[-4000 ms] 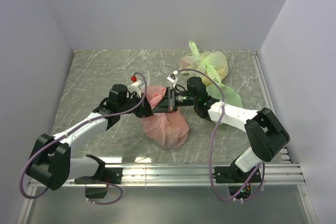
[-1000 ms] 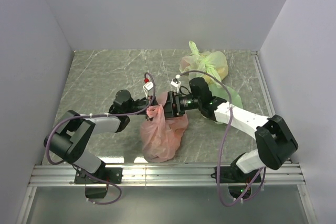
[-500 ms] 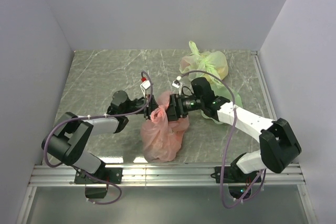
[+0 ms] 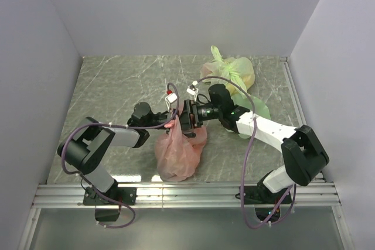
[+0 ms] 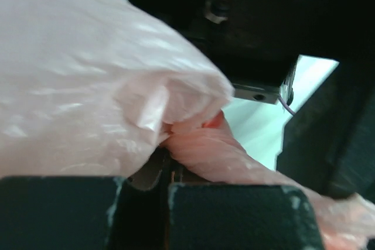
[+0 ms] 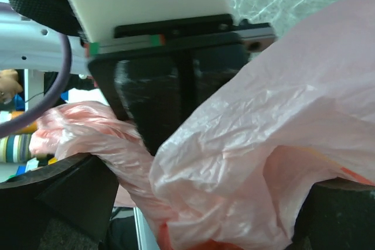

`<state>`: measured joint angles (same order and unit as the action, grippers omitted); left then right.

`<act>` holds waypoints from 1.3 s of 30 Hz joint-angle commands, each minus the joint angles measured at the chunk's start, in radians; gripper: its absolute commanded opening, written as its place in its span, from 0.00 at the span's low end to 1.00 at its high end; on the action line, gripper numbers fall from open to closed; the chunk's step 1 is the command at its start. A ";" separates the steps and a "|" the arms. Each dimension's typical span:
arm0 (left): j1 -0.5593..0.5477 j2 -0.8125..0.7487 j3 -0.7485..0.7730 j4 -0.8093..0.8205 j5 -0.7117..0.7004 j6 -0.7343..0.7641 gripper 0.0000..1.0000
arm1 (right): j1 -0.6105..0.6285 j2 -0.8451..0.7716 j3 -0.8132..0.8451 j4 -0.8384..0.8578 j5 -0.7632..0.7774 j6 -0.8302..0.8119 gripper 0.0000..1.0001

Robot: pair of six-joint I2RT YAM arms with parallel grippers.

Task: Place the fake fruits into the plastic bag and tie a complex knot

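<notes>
From overhead, the spot where my left gripper (image 4: 173,122) and right gripper (image 4: 187,122) meet over the plastic bag (image 4: 179,151) is too small and crowded for me to tell which folds each one has, and the fake fruits are buried under the pink film. On the left wrist view the bag is a close blur, with my fingers (image 5: 58,212) cut off by the bottom edge. On the right wrist view the fingers (image 6: 55,203) sit half out of frame, and an orange-red patch (image 6: 167,239) at the bottom edge may be fruit.

- left gripper (image 4: 171,121) has moved right and now sits tip to tip with right gripper (image 4: 187,122)
- plastic bag (image 4: 179,153) has been pulled longer toward the near edge, with its neck bunched tighter
</notes>
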<state>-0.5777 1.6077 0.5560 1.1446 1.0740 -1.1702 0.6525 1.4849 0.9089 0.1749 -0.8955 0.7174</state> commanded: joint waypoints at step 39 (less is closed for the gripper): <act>-0.062 0.003 0.024 0.043 0.044 0.018 0.00 | -0.143 -0.180 0.070 -0.267 0.003 -0.283 0.18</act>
<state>-0.6182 1.6245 0.5575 1.1568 1.0805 -1.1725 0.5114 1.3117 0.9306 -0.2195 -0.9234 0.3794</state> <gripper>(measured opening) 0.022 0.189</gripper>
